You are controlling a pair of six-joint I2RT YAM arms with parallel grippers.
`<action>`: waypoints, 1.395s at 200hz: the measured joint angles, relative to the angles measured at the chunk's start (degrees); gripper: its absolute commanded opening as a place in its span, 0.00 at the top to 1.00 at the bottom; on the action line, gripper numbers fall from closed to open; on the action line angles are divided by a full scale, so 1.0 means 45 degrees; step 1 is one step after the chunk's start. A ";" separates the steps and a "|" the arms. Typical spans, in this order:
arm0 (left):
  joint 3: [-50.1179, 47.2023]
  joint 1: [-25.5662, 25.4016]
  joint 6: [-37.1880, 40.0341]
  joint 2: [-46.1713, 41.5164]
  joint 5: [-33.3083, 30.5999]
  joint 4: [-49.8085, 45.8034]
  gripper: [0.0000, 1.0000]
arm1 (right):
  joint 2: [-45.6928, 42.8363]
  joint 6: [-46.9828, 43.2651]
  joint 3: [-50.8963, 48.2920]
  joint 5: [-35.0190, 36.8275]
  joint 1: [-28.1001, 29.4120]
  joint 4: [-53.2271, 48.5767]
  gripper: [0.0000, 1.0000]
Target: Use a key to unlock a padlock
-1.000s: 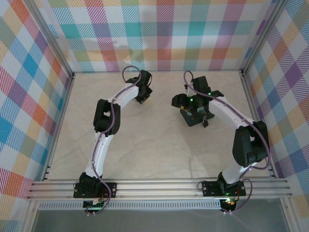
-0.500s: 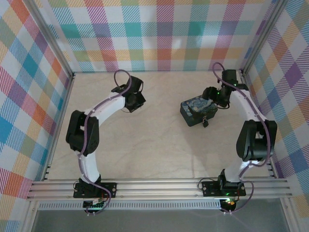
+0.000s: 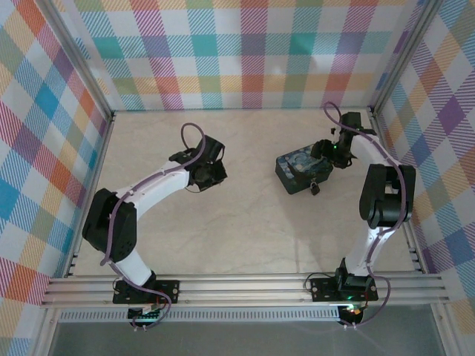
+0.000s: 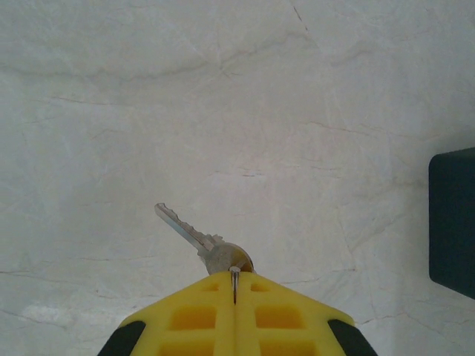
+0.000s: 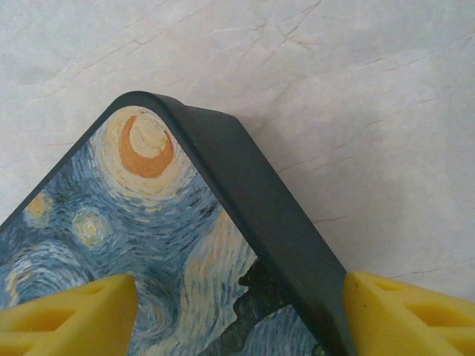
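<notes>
Found key (image 4: pixel 194 237) pinched in clenched left gripper (image 4: pixel 234 278), blade jutting ahead-left; padlock (image 3: pixel 315 188) well apart rightward, apparently at near side of box (image 3: pixel 295 167), beside right gripper (image 5: pixel 241 285) spread astride it.

The counter (image 4: pixel 223 89) looks like pale stone, smooth, with fine grey veins and a low sheen. The key (image 4: pixel 194 239) is bare metal, silvery-grey and dully bright. The left hand (image 4: pixel 234 278) and the right hand (image 5: pixel 241 285) have fingers of matt yellow plastic, the left ones moulded with shallow recesses. The box (image 5: pixel 252 200) has smooth, dark, satin sides and a fairly matt lid covered in painted-looking swirls.
</notes>
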 measured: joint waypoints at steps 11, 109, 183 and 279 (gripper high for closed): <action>0.0000 0.0000 0.0053 -0.0107 -0.0005 0.0015 1.00 | -0.0155 0.0117 -0.0403 -0.0340 0.0000 0.0311 0.31; 0.0000 -0.0005 0.0335 -0.0204 -0.0005 -0.0010 1.00 | -0.1899 0.4410 -0.3405 -0.1535 0.3298 0.2890 0.48; 0.0000 -0.0005 0.0520 -0.0204 0.0015 -0.0248 1.00 | -0.1739 0.8524 -0.3925 -0.0374 0.5319 0.5090 0.55; 0.0078 0.0107 0.0670 0.1039 0.0287 -0.0219 1.00 | -0.2565 0.9850 -0.5100 -0.0243 0.6086 0.5833 0.46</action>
